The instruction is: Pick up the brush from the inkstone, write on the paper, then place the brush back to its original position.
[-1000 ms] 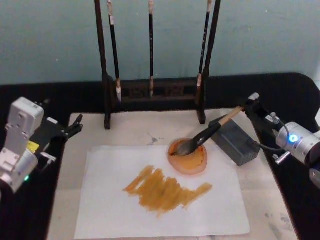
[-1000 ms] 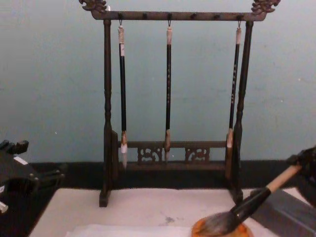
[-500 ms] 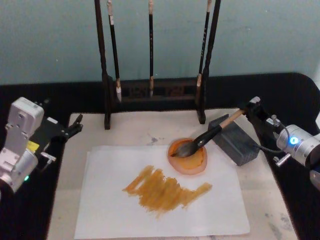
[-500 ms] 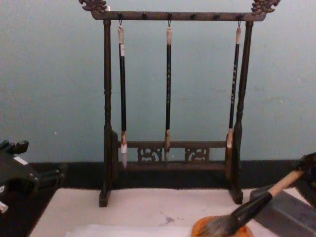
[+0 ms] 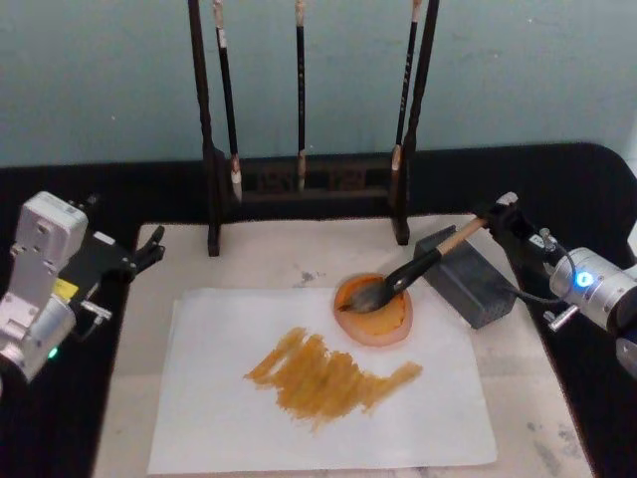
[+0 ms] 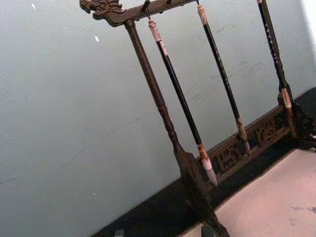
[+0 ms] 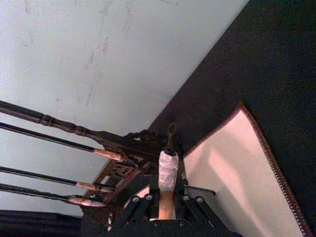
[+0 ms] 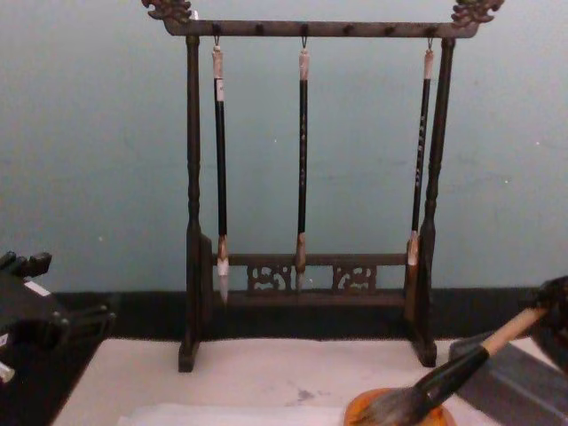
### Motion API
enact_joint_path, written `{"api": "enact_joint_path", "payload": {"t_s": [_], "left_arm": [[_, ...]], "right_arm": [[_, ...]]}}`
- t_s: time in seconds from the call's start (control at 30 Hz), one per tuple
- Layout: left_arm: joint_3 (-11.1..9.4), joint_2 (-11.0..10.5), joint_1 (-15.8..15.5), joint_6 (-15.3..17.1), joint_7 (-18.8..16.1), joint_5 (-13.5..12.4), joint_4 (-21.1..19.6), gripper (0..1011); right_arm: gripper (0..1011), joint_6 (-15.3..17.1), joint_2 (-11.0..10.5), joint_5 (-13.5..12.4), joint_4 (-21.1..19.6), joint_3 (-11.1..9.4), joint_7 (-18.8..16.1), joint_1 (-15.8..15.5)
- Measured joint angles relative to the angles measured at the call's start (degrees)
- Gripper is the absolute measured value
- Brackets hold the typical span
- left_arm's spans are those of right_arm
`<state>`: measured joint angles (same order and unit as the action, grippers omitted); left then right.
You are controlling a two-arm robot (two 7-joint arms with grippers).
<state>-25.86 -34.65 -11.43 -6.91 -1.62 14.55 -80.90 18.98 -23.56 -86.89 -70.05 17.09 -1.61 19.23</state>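
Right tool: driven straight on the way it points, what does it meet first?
Past the brush it grips, the right tool points back-left at the right post of the brush rack, probably first in line; depth is unclear. The left tool sits parked left.

3 thin brushes (image 5: 227, 100) (image 5: 300, 90) (image 5: 407, 90), 1 brush rack (image 5: 343, 182), 1 large calligraphy brush (image 5: 413, 269), 1 white paper sheet (image 5: 219, 418), 1 orange dish (image 5: 383, 329), 1 grey inkstone (image 5: 473, 284), 1 cream mat (image 5: 279, 254).
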Motion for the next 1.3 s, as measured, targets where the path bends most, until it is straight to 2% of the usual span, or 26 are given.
{"api": "enact_joint_path", "payload": {"t_s": [0.1, 0.2, 0.43, 0.47, 0.57, 0.6, 0.73, 0.77, 1.0, 1.07, 1.3], "left_arm": [[0.0, 0.0, 0.0, 0.0, 0.0, 0.0, 0.0, 1009], [0.0, 0.0, 0.0, 0.0, 0.0, 0.0, 0.0, 1010], [0.0, 0.0, 0.0, 0.0, 0.0, 0.0, 0.0, 1010], [0.0, 0.0, 0.0, 0.0, 0.0, 0.0, 0.0, 1010], [0.0, 0.0, 0.0, 0.0, 0.0, 0.0, 0.0, 1010], [0.0, 0.0, 0.0, 0.0, 0.0, 0.0, 0.0, 1010], [0.0, 0.0, 0.0, 0.0, 0.0, 0.0, 0.0, 1010], [0.0, 0.0, 0.0, 0.0, 0.0, 0.0, 0.0, 1010], [0.0, 0.0, 0.0, 0.0, 0.0, 0.0, 0.0, 1010], [0.0, 0.0, 0.0, 0.0, 0.0, 0.0, 0.0, 1010], [0.0, 0.0, 0.0, 0.0, 0.0, 0.0, 0.0, 1010]], "right_arm": [[171, 0.02, 0.02, 0.02, 0.0, -0.04, 0.0, 0.0], [229, 0.03, 0.03, 0.02, 0.0, -0.06, 0.0, 0.0], [455, 0.07, 0.07, 0.05, 0.0, -0.11, -0.02, 0.0], [455, 0.07, 0.07, 0.05, 0.0, -0.12, -0.03, 0.0], [571, 0.09, 0.07, 0.07, 0.0, -0.14, -0.04, 0.0], [639, 0.09, 0.07, 0.07, 0.0, -0.15, -0.04, 0.0], [714, 0.1, 0.07, 0.08, 0.0, -0.16, -0.06, 0.0], [767, 0.09, 0.07, 0.09, 0.0, -0.16, -0.07, 0.0], [964, 0.1, 0.07, 0.11, 0.0, -0.16, -0.09, 0.01], [1000, 0.09, 0.07, 0.11, 0.0, -0.16, -0.09, 0.01], [1000, 0.09, 0.07, 0.11, 0.0, -0.16, -0.09, 0.0]]}}
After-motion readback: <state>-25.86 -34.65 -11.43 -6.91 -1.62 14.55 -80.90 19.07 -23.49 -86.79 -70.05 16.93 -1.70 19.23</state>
